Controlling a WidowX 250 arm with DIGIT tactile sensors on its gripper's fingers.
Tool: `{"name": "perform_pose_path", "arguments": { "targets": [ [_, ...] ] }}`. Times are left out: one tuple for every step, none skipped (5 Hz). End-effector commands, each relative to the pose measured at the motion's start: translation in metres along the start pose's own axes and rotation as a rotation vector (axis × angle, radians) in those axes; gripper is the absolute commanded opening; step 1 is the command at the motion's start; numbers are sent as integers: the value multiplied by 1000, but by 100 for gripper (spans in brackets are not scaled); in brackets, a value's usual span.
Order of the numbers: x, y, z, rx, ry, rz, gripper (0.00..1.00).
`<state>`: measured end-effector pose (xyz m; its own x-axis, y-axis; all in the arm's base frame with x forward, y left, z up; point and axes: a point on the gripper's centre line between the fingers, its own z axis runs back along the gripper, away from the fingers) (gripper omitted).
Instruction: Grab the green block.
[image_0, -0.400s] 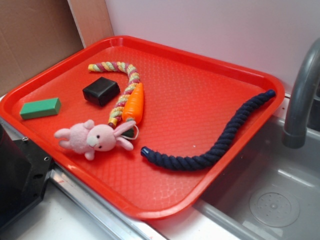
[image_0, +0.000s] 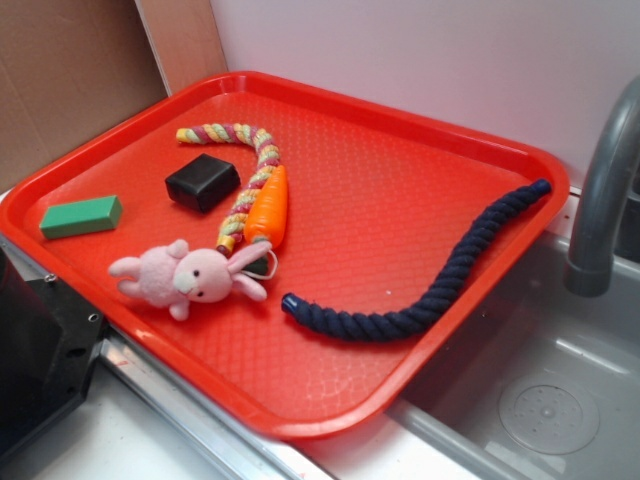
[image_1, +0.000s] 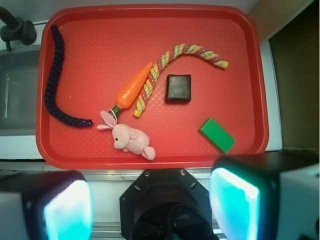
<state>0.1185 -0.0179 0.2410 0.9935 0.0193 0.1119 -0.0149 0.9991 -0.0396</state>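
Green block well clear of my gripper (image_1: 150, 207)
My fingers are spread apart above the tray's (image_1: 150, 162) near edge; the green block (image_1: 217, 135), matte and flat, lies untouched.

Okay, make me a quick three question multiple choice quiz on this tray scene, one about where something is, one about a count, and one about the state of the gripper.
1. Where does the green block lie on the red tray?
A. Near a corner, apart from the other things
B. On top of the black block
C. Under the navy rope

2. How many ropes lie on the tray?
A. One
B. Two
C. Three

3. What is the gripper doing?
A. Shut on the green block
B. Open, off the tray, holding nothing
C. Shut on the pink bunny

Key: 1 A, it sits alone by a corner. 2 B, a navy rope and a multicoloured rope. 3 B, the fingers stand wide apart over the tray's edge.
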Motion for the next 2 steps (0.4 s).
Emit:
{"name": "perform_pose_path", "arguments": {
  "targets": [
    [9, 62, -53, 124, 34, -71, 100],
    [6, 73, -80, 63, -71, -269, 100]
  ]
}}
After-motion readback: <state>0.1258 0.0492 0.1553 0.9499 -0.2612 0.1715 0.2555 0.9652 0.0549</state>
